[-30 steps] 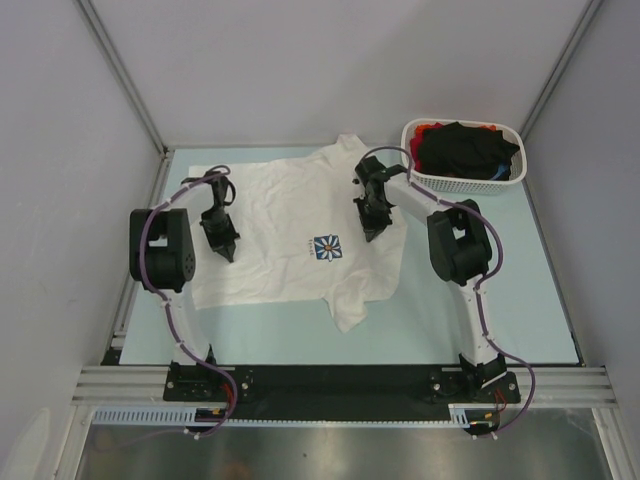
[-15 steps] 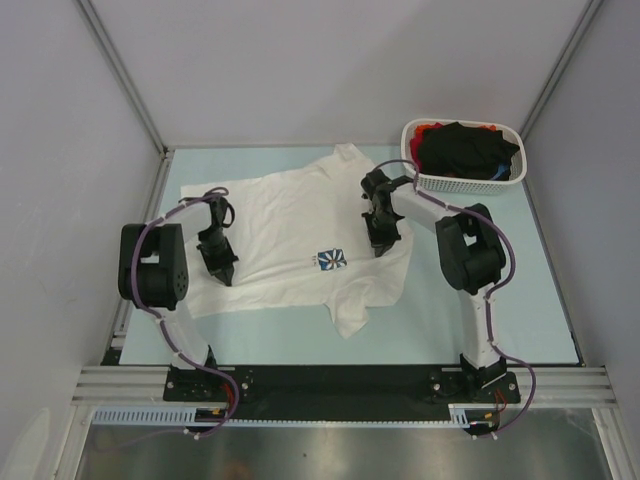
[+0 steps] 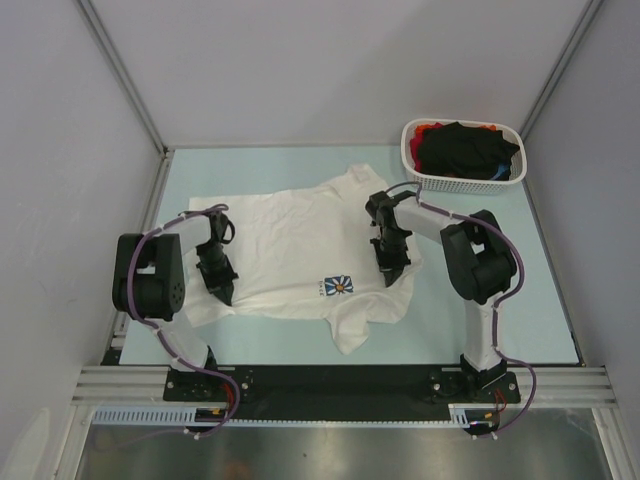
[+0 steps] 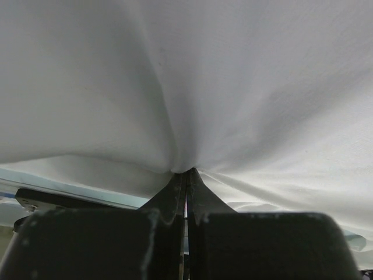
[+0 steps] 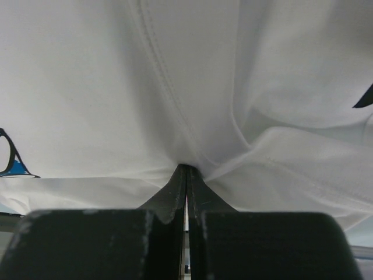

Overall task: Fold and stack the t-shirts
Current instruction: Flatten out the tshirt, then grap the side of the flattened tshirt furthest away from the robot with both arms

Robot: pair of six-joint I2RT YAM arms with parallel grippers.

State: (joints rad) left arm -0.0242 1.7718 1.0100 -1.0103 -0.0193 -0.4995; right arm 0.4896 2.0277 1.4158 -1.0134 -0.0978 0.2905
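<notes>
The left hand point(image 3: 222, 290) and right hand point(image 3: 390, 272) each pinch the shirt point(image 3: 290, 235), which lies spread on the worktop point(image 3: 500, 300); this looks like flattening before the first fold. Next, they probably need to let go and take an edge. Since a second ago, the hands and shirt have slid toward the near edge.

white t-shirt point(image 5: 116, 87) (bunched), end effector point(image 5: 186, 168) pinching fold
</notes>
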